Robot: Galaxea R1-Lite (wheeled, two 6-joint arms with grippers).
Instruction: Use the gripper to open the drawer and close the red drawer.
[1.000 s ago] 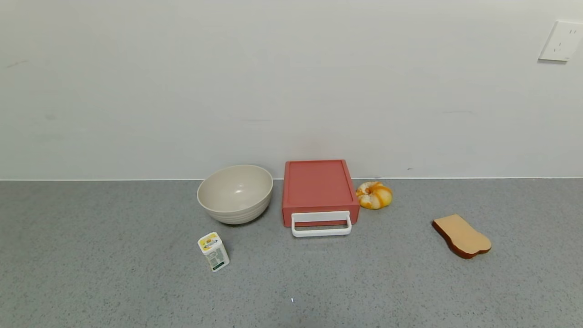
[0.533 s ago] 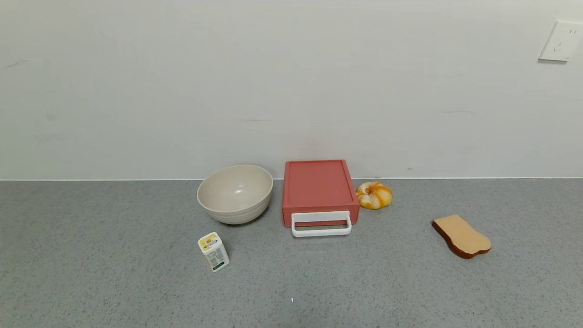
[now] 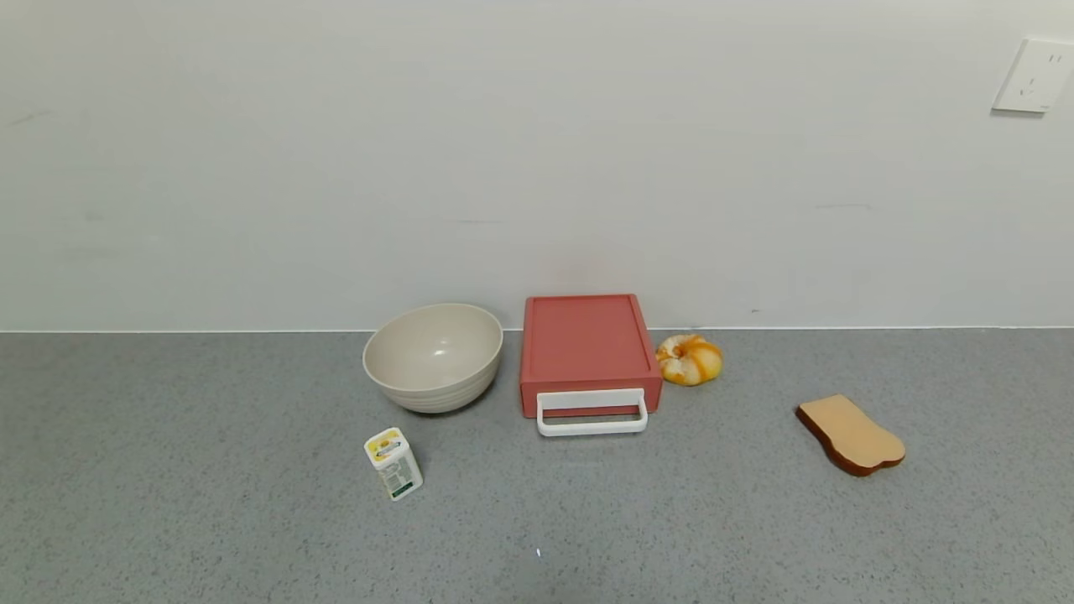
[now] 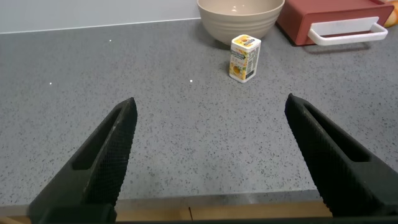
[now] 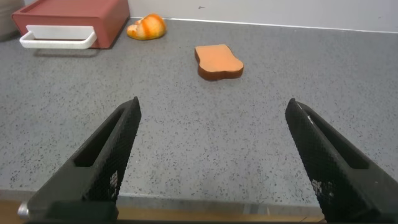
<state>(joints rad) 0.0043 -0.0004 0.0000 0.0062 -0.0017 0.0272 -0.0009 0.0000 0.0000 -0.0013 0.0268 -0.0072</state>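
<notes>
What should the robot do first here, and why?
Probably reach one open hand, say the right hand, toward the white handle of the red drawer. The drawer looks shut, and both hands, the left hand too, hang open at the counter's near edge, far from it.

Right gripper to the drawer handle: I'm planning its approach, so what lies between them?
Only bare grey countertop, in the right wrist view, lies between the open right gripper and the drawer's white handle.
</notes>
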